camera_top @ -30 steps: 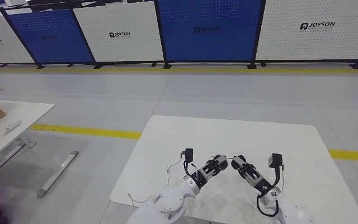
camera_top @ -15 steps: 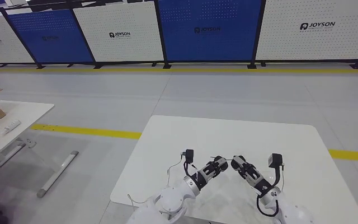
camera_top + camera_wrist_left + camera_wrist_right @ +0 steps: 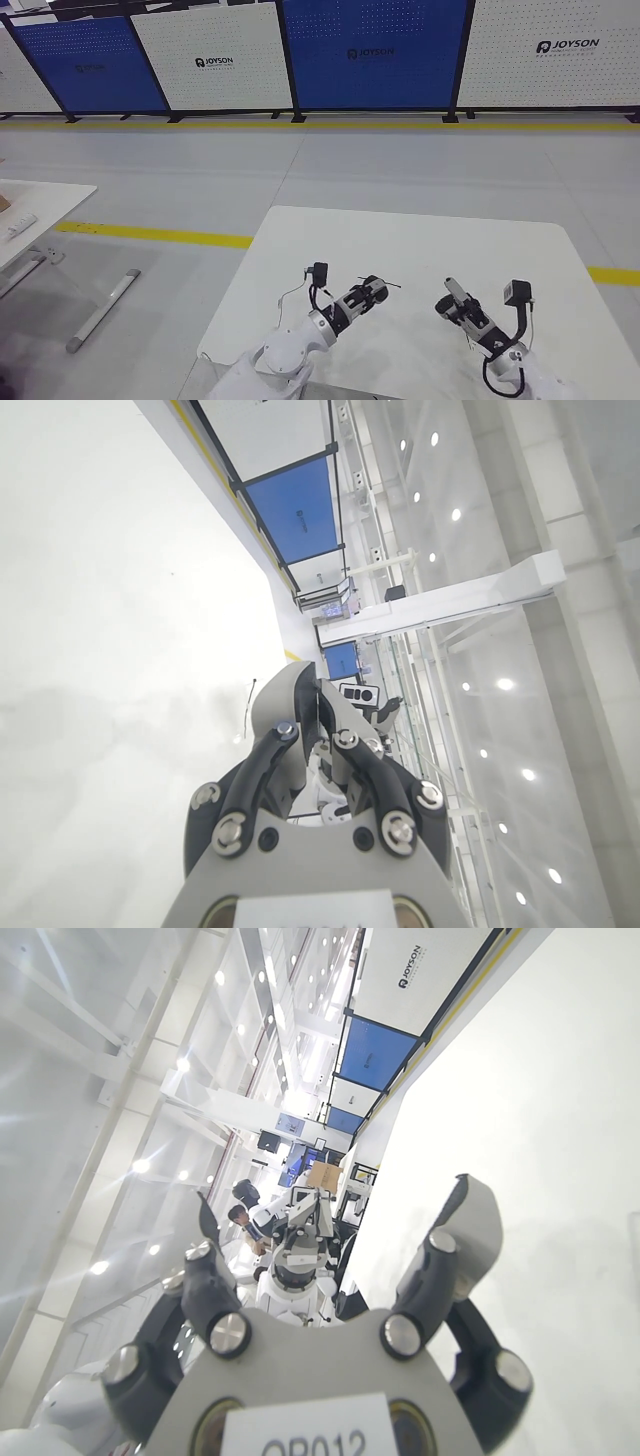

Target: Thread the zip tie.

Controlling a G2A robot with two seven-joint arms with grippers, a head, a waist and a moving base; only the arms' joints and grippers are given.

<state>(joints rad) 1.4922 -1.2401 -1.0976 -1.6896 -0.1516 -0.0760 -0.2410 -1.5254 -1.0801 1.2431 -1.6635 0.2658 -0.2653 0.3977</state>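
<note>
A thin black zip tie point(image 3: 388, 284) sticks out sideways from my left gripper point(image 3: 374, 290), which is shut on it well above the white table point(image 3: 420, 240), near the front middle. In the left wrist view the fingers point(image 3: 280, 700) are pressed together. My right gripper point(image 3: 450, 288) stands a short way to the right of the tie, apart from it. The right wrist view shows that gripper point(image 3: 335, 1210) open, with nothing between its fingers.
The table's far half point(image 3: 410, 230) is bare white surface, and its left edge point(image 3: 232, 290) drops to the floor. Another white table point(image 3: 30, 205) stands far to the left. Blue and white panel walls point(image 3: 370, 50) line the back.
The two grippers, close together at the tie before, have drawn apart. The left moved left with the tie; the right let go, opened and moved right.
</note>
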